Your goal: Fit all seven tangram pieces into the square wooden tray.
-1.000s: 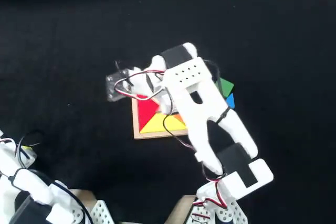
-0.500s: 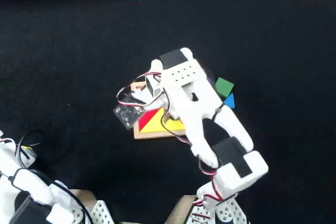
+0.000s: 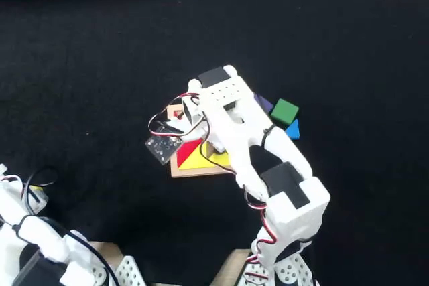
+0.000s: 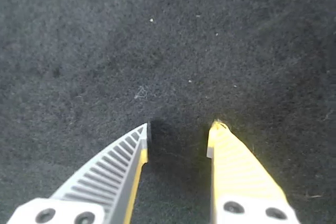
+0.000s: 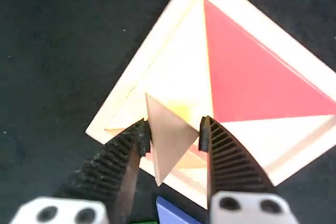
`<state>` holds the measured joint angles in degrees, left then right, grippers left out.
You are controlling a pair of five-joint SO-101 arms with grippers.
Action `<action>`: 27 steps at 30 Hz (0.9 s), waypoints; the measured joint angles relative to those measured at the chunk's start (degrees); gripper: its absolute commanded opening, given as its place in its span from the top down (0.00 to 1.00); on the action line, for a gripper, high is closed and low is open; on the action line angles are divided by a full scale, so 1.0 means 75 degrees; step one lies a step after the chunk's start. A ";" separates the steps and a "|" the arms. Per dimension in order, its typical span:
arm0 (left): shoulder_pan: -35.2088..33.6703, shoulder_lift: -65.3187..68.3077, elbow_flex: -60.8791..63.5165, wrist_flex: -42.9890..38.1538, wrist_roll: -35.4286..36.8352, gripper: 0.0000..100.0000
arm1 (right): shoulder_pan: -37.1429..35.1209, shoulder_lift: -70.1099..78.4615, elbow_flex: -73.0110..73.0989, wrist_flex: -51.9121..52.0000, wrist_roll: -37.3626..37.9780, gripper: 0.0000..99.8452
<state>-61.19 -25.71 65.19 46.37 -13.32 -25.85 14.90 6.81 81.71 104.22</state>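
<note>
Shifted since a second ago: right arm (image 3: 234, 122) folded back toward its base at the near edge of the table (image 3: 80, 65), wrist turned from the far-left corner of the tray (image 3: 194, 173) to its left side, green square (image 3: 285, 110) more fully uncovered and a purple piece (image 3: 263, 103) newly exposed. Present pose: upper link raised steeply from the base, forearm slanted over the tray's right half, wrist bent down. Right gripper (image 5: 173, 129) clamped on a small tan triangle (image 5: 169, 141), one jaw against the long side, the other at the opposite corner, above the middle of the tray; contact with the tray floor not discernible. Tray near the middle of the table, slightly toward the near edge. Seated inside: red triangle (image 3: 188, 151) and yellow triangle (image 3: 201, 161), edge to edge. Outside, just beyond the tray's right side, on the cloth: green square, blue triangle (image 3: 293, 129) touching its near side, purple piece partly under the arm. Left arm (image 3: 33, 246) folded at the near-left corner, well apart from the tray; left gripper (image 4: 178, 134) parted, nothing between the jaws, over bare black cloth.
</note>
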 measured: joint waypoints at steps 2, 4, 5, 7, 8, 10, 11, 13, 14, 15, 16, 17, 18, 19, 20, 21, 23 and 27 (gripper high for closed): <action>0.0012 0.0000 0.0000 0.0000 0.0000 0.81 | 0.0000 0.0000 0.0000 -0.0023 -0.0246 0.80; 0.0023 0.0000 0.0000 0.0000 0.0000 0.81 | -0.0094 0.0012 0.0000 -0.0023 -0.0469 0.73; 0.0023 0.0000 0.0000 0.0000 0.0000 0.81 | -0.0141 0.0012 0.0000 -0.0023 -0.0551 0.70; 0.0023 0.0000 0.0000 0.0000 0.0000 0.81 | -0.0141 0.0012 0.0000 -0.0023 -0.0621 0.66; 0.0023 0.0000 0.0000 0.0000 0.0000 0.81 | -0.0141 0.0012 0.0000 -0.0035 -0.0645 0.67; 0.0023 0.0000 0.0000 0.0000 0.0000 0.81 | -0.0129 0.0012 0.0000 -0.0047 -0.0645 0.68; 0.0023 0.0000 0.0000 0.0000 0.0000 0.81 | -0.0129 0.0012 0.0000 -0.0047 -0.0645 0.69; 0.0023 0.0000 0.0000 0.0000 0.0000 0.81 | -0.0129 0.0012 0.0000 -0.0047 -0.0645 0.70; 0.0023 0.0000 0.0000 0.0000 0.0000 0.81 | -0.0117 0.0000 0.0000 -0.0047 -0.0645 0.71; 0.0023 0.0000 0.0000 0.0000 0.0000 0.81 | -0.0070 -0.0023 0.0000 0.0023 -0.0656 0.73; 0.0023 0.0000 0.0000 0.0000 0.0000 0.81 | 0.0035 -0.0141 0.0000 0.0211 -0.0656 0.75; 0.0023 0.0000 0.0000 0.0000 0.0000 0.81 | 0.0188 -0.0316 -0.0012 0.0410 -0.0656 0.79; 0.0023 0.0000 0.0000 0.0000 0.0000 0.81 | 0.0363 -0.0563 -0.0094 0.0645 -0.0656 0.83; 0.0023 0.0000 0.0000 0.0000 0.0000 0.81 | 0.0563 -0.0832 -0.0211 0.0903 -0.0680 0.88; 0.0023 0.0000 0.0000 0.0000 0.0000 0.81 | 0.0774 -0.1160 -0.0281 0.1196 -0.0680 0.94; 0.0023 0.0000 0.0000 0.0000 0.0000 0.81 | 0.0996 -0.1512 -0.0305 0.1453 -0.0692 0.99; 0.0023 0.0000 0.0000 0.0000 0.0000 0.81 | 0.1348 -0.2122 -0.0316 0.1899 -0.0715 0.97; 0.0023 0.0000 0.0000 0.0000 0.0000 0.81 | 0.1500 -0.3130 0.0586 0.2051 -0.1207 0.99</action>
<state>-61.01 -25.71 65.19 46.37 -13.32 -14.59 -8.57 11.21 97.10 95.16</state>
